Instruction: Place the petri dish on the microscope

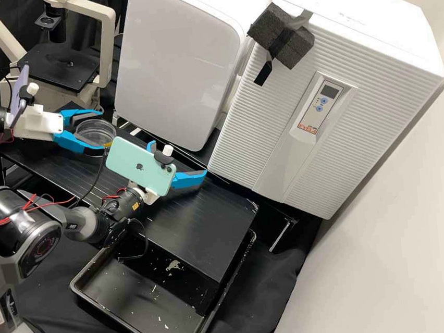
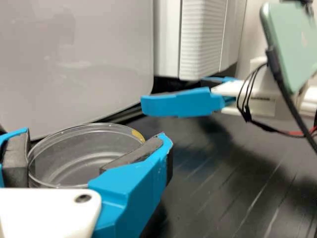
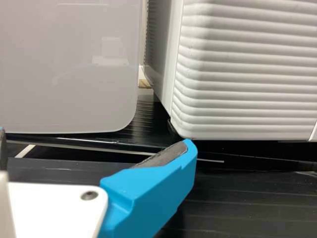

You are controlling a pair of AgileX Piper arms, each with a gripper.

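Observation:
In the high view my left gripper (image 1: 104, 129) is shut on the clear round petri dish (image 1: 92, 134), over the left part of the black bench. Its microscope neighbour, with a flat black stage (image 1: 59, 68), stands behind, up and to the left. The left wrist view shows the dish (image 2: 74, 157) roughly level between both fingers of the left gripper (image 2: 93, 145), a yellow mark on its rim. My right gripper (image 1: 180, 159) is at mid-bench, its fingers wide apart with nothing between them; in the right wrist view the right gripper (image 3: 94, 148) is likewise open.
A white rounded panel unit (image 1: 180, 60) and a large ribbed white cabinet (image 1: 281, 129) line the back. A black tray (image 1: 142, 320) lies at the front below the bench (image 1: 207, 225). The right arm's green phone (image 1: 141, 166) stands close to the left gripper.

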